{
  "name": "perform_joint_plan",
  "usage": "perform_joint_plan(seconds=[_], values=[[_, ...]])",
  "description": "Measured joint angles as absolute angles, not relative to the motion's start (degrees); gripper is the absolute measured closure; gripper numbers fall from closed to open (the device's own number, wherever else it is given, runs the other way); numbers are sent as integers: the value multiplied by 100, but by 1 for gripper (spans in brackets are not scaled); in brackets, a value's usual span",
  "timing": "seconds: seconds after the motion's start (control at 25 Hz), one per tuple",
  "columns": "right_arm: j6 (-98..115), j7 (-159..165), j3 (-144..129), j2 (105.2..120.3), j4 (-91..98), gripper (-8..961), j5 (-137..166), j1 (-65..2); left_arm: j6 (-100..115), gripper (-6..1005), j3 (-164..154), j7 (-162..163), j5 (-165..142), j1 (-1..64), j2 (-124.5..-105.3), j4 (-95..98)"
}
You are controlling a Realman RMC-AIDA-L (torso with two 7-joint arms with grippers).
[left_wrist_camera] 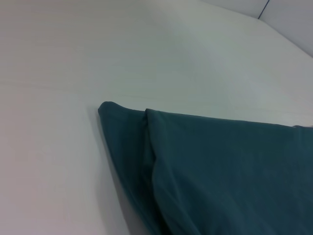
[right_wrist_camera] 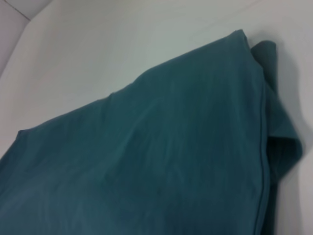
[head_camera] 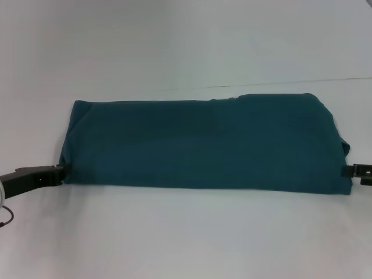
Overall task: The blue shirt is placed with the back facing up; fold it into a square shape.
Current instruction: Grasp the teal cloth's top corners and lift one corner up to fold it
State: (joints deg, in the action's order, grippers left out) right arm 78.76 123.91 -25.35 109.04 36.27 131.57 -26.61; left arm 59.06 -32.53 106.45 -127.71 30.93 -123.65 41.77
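Already the blue shirt (head_camera: 203, 142) lies on the white bench (head_camera: 186, 46) as a long, narrow band, plain side up, stretched between the two grippers. The left gripper (head_camera: 58, 171) sits at one short end of the band, low near the front corner, and the right gripper (head_camera: 356, 170) meets the opposite short end at a like height. The cloth spans the whole gap between them.

As a judgement, the lengthwise folding looks done: the sleeves and sides seem tucked in, and the left wrist view shows a layered edge where one ply overlaps another. What is left is to bring one short end over toward the other, perhaps more than once, until the band becomes a square.

Whether either set of fingers is pinching the cloth, merely touching it or standing open cannot be told; only dark stubs show at the shirt's ends in the head view, and neither wrist view shows its own fingers. The right gripper is partly cut off at the frame edge. A loose flap bulges beside the right end, and what lies beneath it is hidden.
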Motion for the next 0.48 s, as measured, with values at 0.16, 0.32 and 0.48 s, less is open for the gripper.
perform_joint_plan(seconds=[0.16, 0.32, 0.48], values=[[7713, 12392, -2603, 10999, 3627, 146, 13158, -2681, 5925, 1000, -3259, 10644, -12771, 3094, -12362, 4177], [7622, 12390, -2612, 11039, 3627, 162, 13158, -2702, 5956, 1000, -3261, 10644, -12771, 3094, -12355, 4183], [7481, 12384, -2613, 11049, 3568, 177, 13157, -2723, 5975, 1000, -3261, 10644, -12770, 3094, -12351, 4184]])
